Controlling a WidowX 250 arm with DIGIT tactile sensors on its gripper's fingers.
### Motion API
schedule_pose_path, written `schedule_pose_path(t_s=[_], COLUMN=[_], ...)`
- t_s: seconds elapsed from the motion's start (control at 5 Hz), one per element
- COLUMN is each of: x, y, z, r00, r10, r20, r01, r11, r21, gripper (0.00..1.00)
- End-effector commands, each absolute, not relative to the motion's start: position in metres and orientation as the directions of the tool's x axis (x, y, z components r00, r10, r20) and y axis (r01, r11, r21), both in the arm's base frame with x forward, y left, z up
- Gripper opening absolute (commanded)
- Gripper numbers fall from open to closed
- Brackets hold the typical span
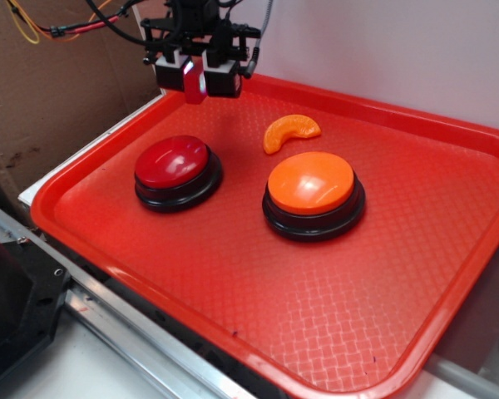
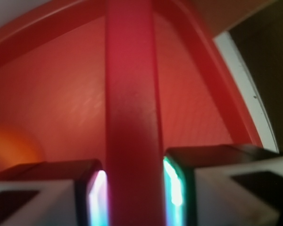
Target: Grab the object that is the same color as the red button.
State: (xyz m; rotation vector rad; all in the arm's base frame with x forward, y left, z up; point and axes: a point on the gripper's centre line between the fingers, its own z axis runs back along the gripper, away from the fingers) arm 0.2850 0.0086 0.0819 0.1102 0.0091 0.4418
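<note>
Above the far left corner of the tray [image 1: 449,166], my gripper [image 1: 195,83] is clamped on the dark-red block [image 1: 193,86], clear of the surface; it looks rigid, light and matte, best pinched across its flat long faces.

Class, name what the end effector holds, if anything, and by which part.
The small dark-red bar-shaped block, pinched on its two long sides between the end effector's fingers.

red block [image 1: 194,85] clamped in jaws, above tray [image 1: 233,274]
</note>
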Motion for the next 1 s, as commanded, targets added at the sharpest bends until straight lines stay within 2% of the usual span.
schedule_pose_path(t_s=[0.0,0.2,0.6,0.8], x=[0.258,0.232,0.193,0.192], y=[-0.034,-0.06,-0.08,-0.076], z=[0.149,0.166,0.166,0.168], r00=[0.963,0.987,0.996,0.995], r10=[0.262,0.15,0.055,0.091], r20=[0.062,0.052,0.064,0.038], r01=[-0.261,-0.144,-0.048,-0.086], r11=[0.965,0.984,0.993,0.99], r21=[-0.031,-0.104,-0.109,-0.108], gripper=[0.0,0.0,0.0,0.0])
